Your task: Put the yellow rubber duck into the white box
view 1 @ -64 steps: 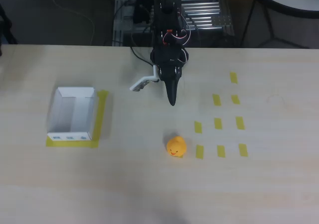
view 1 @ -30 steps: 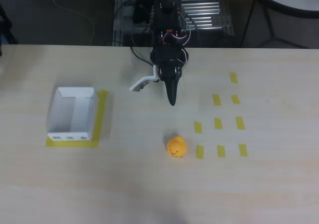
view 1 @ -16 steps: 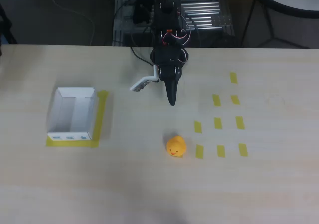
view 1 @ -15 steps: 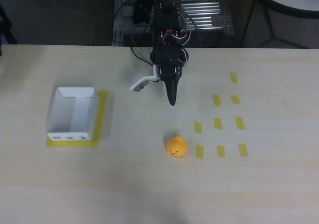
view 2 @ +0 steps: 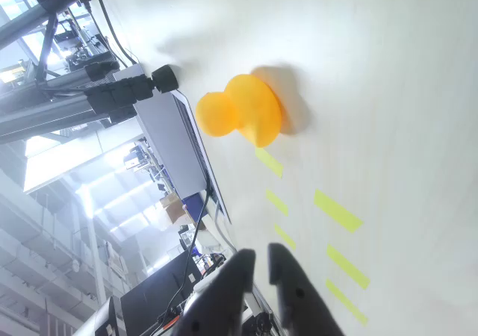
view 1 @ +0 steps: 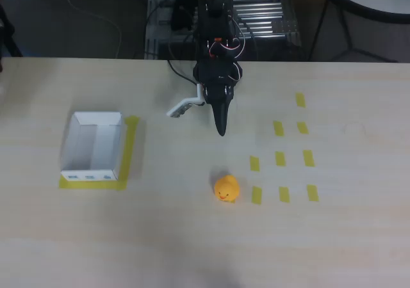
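Note:
The yellow rubber duck (view 1: 226,189) sits on the light wooden table, below the middle of the overhead view; in the wrist view the yellow rubber duck (view 2: 240,114) lies well beyond the fingertips. The white box (view 1: 93,146) stands open-topped at the left on a yellow tape rectangle, with small blue marks along its near wall. My black gripper (view 1: 221,129) hangs from the arm at the top centre, pointing down toward the duck and clearly short of it. Its fingers (view 2: 287,276) lie close together, shut on nothing.
Several short yellow tape strips (view 1: 280,159) form a grid to the right of the duck. A white bracket (view 1: 184,105) sticks out left of the arm. The far table edge (view 1: 320,61) runs behind the arm's base, with metal frames and cables beyond.

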You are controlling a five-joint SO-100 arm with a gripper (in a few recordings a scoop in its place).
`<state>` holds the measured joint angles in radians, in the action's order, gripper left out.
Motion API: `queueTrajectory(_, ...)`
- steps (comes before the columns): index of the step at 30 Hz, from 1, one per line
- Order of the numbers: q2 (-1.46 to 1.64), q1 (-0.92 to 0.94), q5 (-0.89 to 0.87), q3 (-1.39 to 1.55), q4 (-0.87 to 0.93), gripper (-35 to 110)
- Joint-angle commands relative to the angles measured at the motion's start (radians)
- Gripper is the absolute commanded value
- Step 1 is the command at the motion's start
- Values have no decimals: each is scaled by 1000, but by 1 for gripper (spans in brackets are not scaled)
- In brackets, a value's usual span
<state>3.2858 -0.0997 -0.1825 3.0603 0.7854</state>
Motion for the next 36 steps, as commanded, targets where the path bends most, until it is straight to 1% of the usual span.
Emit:
queueTrajectory(1,51,11,-20,67,5,0)
queueTrajectory(10,38,-6,-3,61,-3,0)
queueTrajectory(12,-35,8,51,0,-32,0)
queueTrajectory(19,-523,147,91,-522,-25,0)
queueTrajectory(21,-649,160,199,-699,69,0)
queueTrajectory(24,-816,156,422,-916,201,1)
queueTrajectory(26,-910,146,454,-1023,275,6)
queueTrajectory(31,-1120,91,689,-1143,356,24)
queueTrajectory(33,-1203,78,729,-1177,359,31)
queueTrajectory(36,-1313,63,739,-1238,371,37)
